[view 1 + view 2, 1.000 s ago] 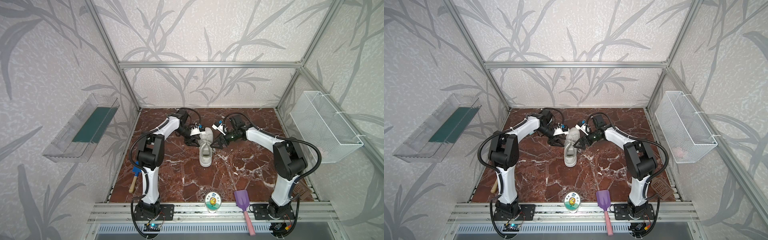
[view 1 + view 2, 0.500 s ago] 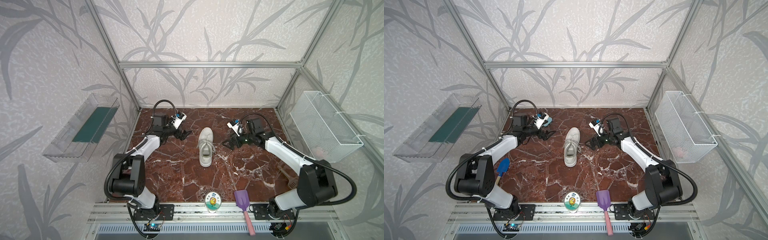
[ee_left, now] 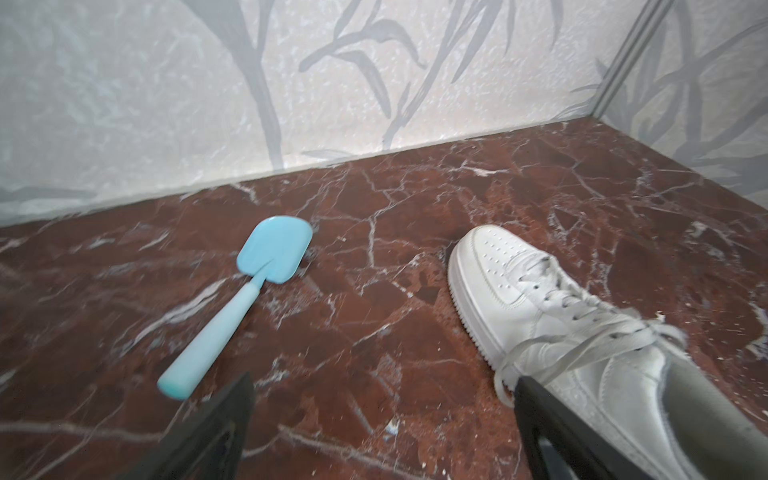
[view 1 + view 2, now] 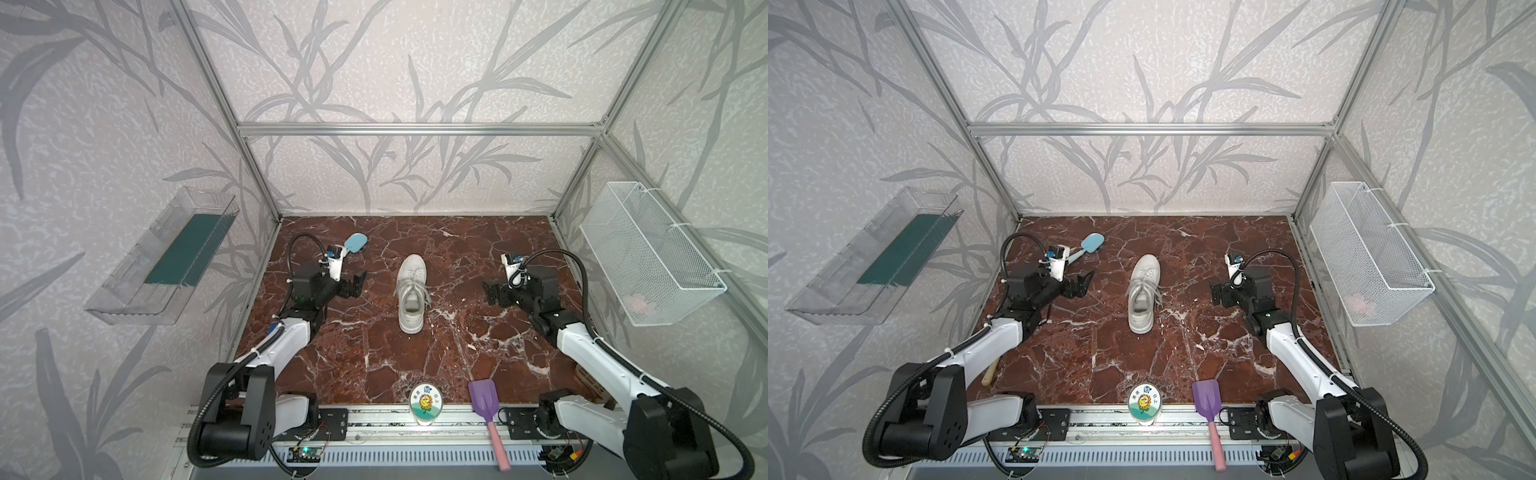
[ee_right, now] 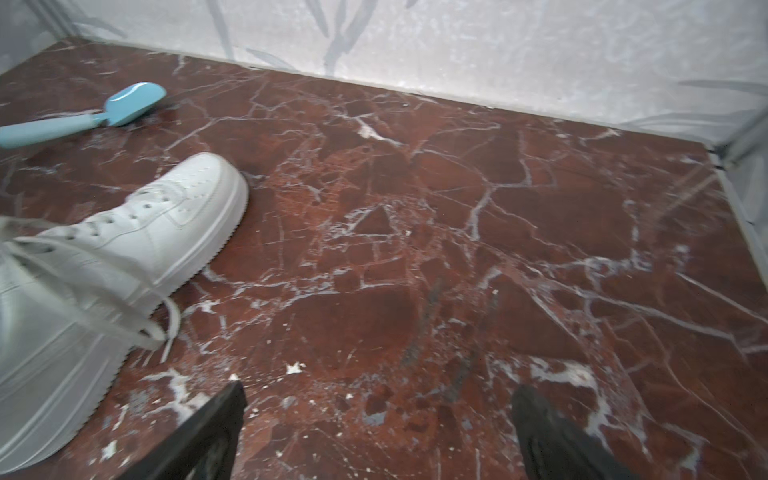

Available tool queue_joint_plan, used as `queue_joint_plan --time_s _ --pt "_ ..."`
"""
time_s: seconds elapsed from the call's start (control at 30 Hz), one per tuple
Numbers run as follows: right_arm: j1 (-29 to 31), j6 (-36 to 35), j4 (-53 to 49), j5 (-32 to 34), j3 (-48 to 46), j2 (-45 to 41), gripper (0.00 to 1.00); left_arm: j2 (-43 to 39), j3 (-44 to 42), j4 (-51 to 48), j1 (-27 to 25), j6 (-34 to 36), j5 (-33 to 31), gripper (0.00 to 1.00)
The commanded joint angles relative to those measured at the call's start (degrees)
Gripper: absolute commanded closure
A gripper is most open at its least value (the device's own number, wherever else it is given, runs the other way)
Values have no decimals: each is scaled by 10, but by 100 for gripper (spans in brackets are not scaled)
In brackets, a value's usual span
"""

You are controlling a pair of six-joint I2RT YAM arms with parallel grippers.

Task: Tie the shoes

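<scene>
A white low-top shoe [image 4: 411, 309] [image 4: 1143, 316] lies in the middle of the red marble floor, toe toward the back wall. Its flat white laces [image 4: 409, 284] cross over the tongue, with loops hanging down both sides [image 3: 511, 370] [image 5: 166, 324]. My left gripper [image 4: 358, 282] [image 4: 1086, 282] [image 3: 382, 386] hovers open to the left of the shoe [image 3: 561, 332], holding nothing. My right gripper [image 4: 490, 293] [image 4: 1217, 293] [image 5: 378, 395] hovers open to the right of the shoe [image 5: 104, 257], also holding nothing. Neither gripper touches the shoe.
A light blue scoop [image 4: 355, 242] [image 3: 249, 299] lies at the back left. A purple scoop [image 4: 484, 401] and a round sunflower-print lid [image 4: 426, 405] sit at the front edge. A wire basket [image 4: 648, 257] hangs on the right wall, a clear tray [image 4: 166, 257] on the left.
Both grippers were at the shoe's laces and have drawn back sideways, left one leftward, right one rightward. The left gripper has opened. The shoe stays in place.
</scene>
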Motion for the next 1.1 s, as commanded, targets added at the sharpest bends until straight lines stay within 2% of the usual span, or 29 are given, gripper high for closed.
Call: queue_joint_plan --time_s 0.0,0.13,0.23,0.33,0.43,0.53,0.67,0.77,0.83,0.93,1.07 --pt "-15 13 89 56 -28 -6 1 -34 -20 46 -1 -11 -86 1" --pt "-29 13 135 103 -51 27 1 -62 -39 3 0 21 -135 1" --pt "-36 13 209 110 -74 69 1 -82 -69 7 -1 24 -191 1" --pt "-36 13 275 113 -86 119 1 -96 -113 46 -1 8 -264 1" --pt "-36 2 308 124 -81 149 1 -103 -175 156 0 18 -290 1" --pt "-41 -6 316 112 -71 172 1 -57 -188 241 1 0 -342 1" --pt "-42 -8 395 94 -82 225 1 49 -161 305 3 8 -335 1" --pt "-42 -11 450 91 -99 247 1 104 -152 354 8 -18 -338 1" --pt "-42 -17 448 78 -101 245 1 147 -146 378 10 -17 -329 1" --pt "-42 -21 421 72 -90 242 1 218 -152 480 9 1 -318 1" --pt "-42 -20 422 72 -90 243 1 186 -127 378 10 -17 -334 1"
